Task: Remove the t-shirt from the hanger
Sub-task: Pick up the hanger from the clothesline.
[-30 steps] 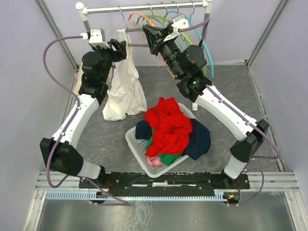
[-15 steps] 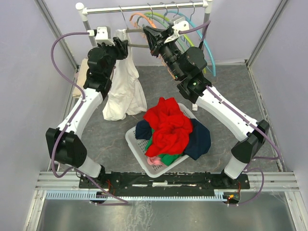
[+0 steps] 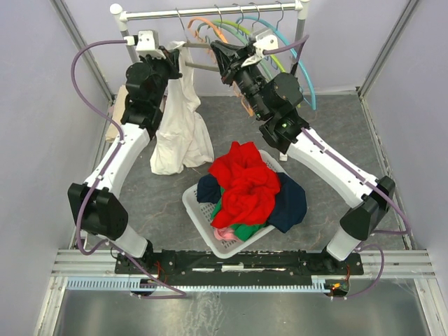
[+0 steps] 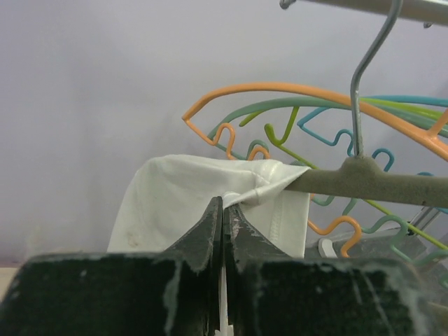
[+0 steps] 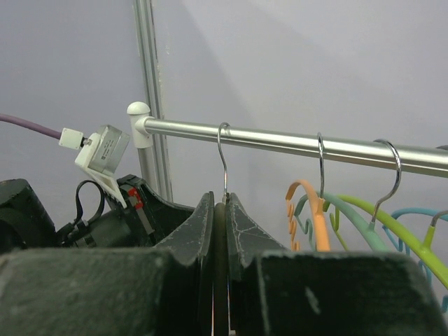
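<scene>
Top external view first: the white t-shirt (image 3: 180, 133) hangs off the left end of the grey hanger (image 3: 198, 44), up by the rail (image 3: 210, 10), and drapes down in a long bunch toward the grey surface (image 3: 140, 203). I can't tell if the hem actually touches it.

The left tool (image 3: 175, 52) is right at the top of the shirt. In the left wrist view that tool (image 4: 222, 206) is clenched, with a fold of the t-shirt (image 4: 168, 203) pinched between its tips, just where the fabric wraps over the tip of the hanger's padded arm (image 4: 364, 182). An orange hanger (image 4: 280, 89) and a few green and blue ones sit behind it.

The right tool (image 3: 218, 50) is just beside the left one on the same hanger. From the right wrist view, the tool (image 5: 220, 203) is closed tight on the right end of the hanger, whose hook loops over the rail (image 5: 280, 140).

Nearer the arm bases, a white basket (image 3: 192, 206) sits piled with clothes, a red garment (image 3: 241, 182) on top.
</scene>
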Action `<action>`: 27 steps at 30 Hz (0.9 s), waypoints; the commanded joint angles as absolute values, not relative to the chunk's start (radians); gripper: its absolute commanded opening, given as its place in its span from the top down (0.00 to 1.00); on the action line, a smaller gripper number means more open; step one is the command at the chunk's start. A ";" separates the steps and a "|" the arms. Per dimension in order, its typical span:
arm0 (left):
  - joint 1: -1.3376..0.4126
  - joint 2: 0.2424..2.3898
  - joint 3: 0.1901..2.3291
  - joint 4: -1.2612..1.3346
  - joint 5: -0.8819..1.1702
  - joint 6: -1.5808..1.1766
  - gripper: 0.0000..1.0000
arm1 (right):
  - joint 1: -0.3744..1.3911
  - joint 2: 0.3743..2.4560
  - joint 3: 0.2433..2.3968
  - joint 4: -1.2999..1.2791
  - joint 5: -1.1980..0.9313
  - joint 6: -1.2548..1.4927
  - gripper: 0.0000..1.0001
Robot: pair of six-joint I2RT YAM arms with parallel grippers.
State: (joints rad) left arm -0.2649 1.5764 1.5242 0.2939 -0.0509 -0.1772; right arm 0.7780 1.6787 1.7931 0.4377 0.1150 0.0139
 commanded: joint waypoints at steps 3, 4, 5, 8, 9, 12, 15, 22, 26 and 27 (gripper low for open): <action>-0.264 1.577 1.637 0.372 -0.053 -0.178 0.97 | 0.783 1.611 1.725 0.560 0.122 -0.008 0.98; -0.264 1.580 1.653 0.369 -0.051 -0.178 0.97 | 0.782 1.611 1.716 0.579 0.123 -0.008 0.98; -0.265 1.583 1.667 0.364 -0.050 -0.177 0.97 | 0.782 1.611 1.708 0.595 0.127 -0.009 0.98; -0.265 1.590 1.708 0.352 -0.050 -0.174 0.97 | 0.782 1.610 1.684 0.641 0.140 -0.015 0.98; -0.264 1.593 1.721 0.344 -0.052 -0.175 0.97 | 0.782 1.607 1.673 0.661 0.144 -0.017 0.98; -0.264 1.608 1.768 0.314 -0.059 -0.166 0.97 | 0.782 1.591 1.630 0.725 0.151 -0.023 0.98; -0.264 1.617 1.794 0.297 -0.064 -0.159 0.97 | 0.782 1.568 1.581 0.792 0.160 -0.035 0.98; -0.264 1.627 1.842 0.278 -0.060 -0.158 0.97 | 0.783 1.531 1.499 0.906 0.170 -0.066 0.98; -0.264 1.623 1.857 0.270 -0.055 -0.161 0.97 | 0.782 1.521 1.457 0.971 0.171 -0.075 0.98; -0.264 1.619 1.860 0.268 -0.055 -0.161 0.97 | 0.782 1.517 1.443 0.996 0.173 -0.076 0.98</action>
State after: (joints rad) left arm -0.2649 1.6295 1.7916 0.2131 -0.0505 -0.1761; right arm 0.7780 1.5745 1.4723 0.8268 0.1699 -0.0467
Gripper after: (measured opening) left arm 0.043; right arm 0.124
